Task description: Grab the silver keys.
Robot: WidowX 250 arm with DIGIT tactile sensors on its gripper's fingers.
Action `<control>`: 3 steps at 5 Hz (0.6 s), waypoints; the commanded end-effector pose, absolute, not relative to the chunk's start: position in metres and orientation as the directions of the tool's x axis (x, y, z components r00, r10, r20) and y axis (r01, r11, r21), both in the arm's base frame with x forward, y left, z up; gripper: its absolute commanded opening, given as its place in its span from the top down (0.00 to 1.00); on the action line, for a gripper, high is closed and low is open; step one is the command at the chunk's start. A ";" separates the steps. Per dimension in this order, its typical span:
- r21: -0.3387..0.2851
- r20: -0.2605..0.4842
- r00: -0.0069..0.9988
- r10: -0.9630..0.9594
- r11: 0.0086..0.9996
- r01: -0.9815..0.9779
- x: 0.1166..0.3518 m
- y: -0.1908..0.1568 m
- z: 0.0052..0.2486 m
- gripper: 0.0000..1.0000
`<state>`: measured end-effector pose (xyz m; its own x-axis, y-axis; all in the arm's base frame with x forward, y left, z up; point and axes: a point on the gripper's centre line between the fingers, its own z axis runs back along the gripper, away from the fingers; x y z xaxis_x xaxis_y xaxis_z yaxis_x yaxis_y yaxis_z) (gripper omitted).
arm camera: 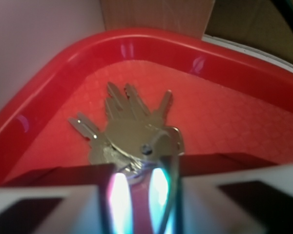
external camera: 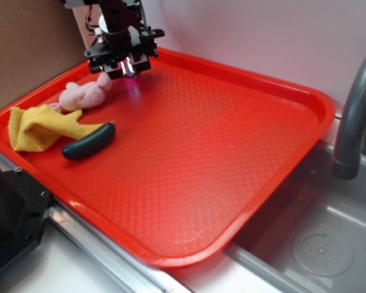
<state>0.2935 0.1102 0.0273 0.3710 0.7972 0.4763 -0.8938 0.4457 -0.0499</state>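
The silver keys (arm camera: 129,127) lie fanned out in the back left corner of the red tray (arm camera: 49,87), blades pointing at the rim. In the wrist view my gripper (arm camera: 138,178) has its two fingers drawn close together on the head end of the bunch, and the thin wire ring (arm camera: 175,146) runs beside the right finger. In the exterior view the gripper (external camera: 127,68) hangs low over the far left part of the tray (external camera: 244,152), and the keys are hidden under it.
A pink plush toy (external camera: 82,94) lies just left of the gripper. A yellow cloth (external camera: 39,127) and a dark green oblong object (external camera: 89,141) sit nearer the tray's left edge. A grey faucet (external camera: 354,116) and sink (external camera: 317,244) are at the right.
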 end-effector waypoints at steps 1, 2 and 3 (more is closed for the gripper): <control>-0.097 0.513 0.320 0.796 0.425 -0.900 0.294 0.129 0.052 1.00; -0.089 0.520 0.328 0.789 0.432 -0.898 0.293 0.125 0.051 1.00; -0.063 0.508 0.420 0.752 0.519 -0.853 0.291 0.117 0.060 1.00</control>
